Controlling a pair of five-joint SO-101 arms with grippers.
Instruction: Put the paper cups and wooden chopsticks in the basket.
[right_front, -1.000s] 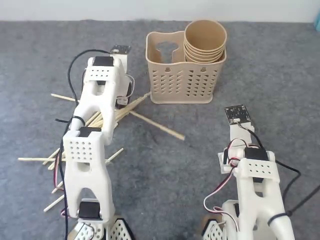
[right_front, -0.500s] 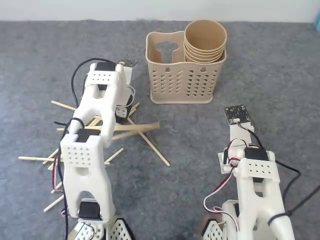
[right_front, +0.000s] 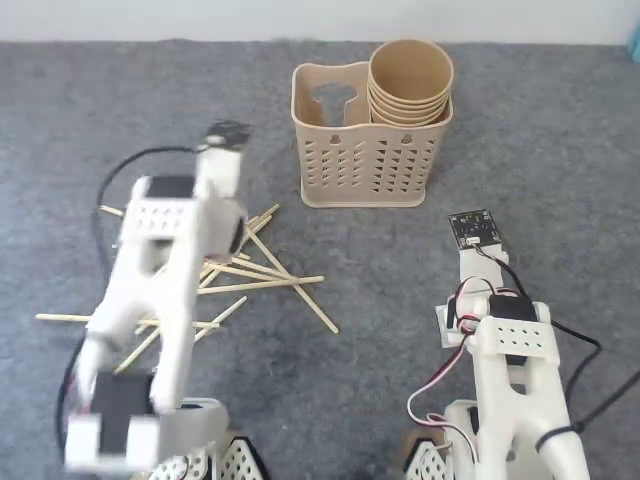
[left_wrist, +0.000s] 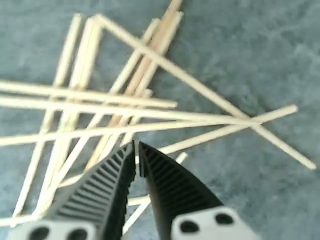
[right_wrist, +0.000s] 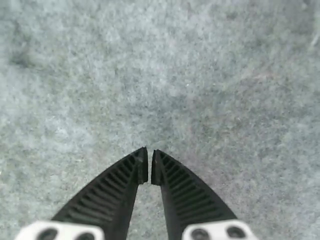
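Note:
Several wooden chopsticks (right_front: 270, 284) lie crossed in a loose pile on the grey carpet, left of and nearer than the basket (right_front: 330, 160). A stack of paper cups (right_front: 410, 70) stands upright in the basket's right compartment. In the left wrist view my left gripper (left_wrist: 136, 146) is shut and holds nothing. It hangs just above the crossed chopsticks (left_wrist: 150, 112). My right gripper (right_wrist: 149, 151) is shut over bare carpet, with nothing between its fingers. The right arm (right_front: 510, 345) sits at the near right, well clear of the basket.
The basket's left compartment (right_front: 330, 100) holds no cups. Open carpet lies between the chopstick pile and the right arm. One stray chopstick (right_front: 70, 319) lies at the far left. A cable (right_front: 110, 190) loops beside the left arm (right_front: 160, 270).
The left arm has pulled back from the basket toward the near left. The chopsticks that reached the basket's foot have shifted away and now lie lower on the carpet. The right arm has not moved.

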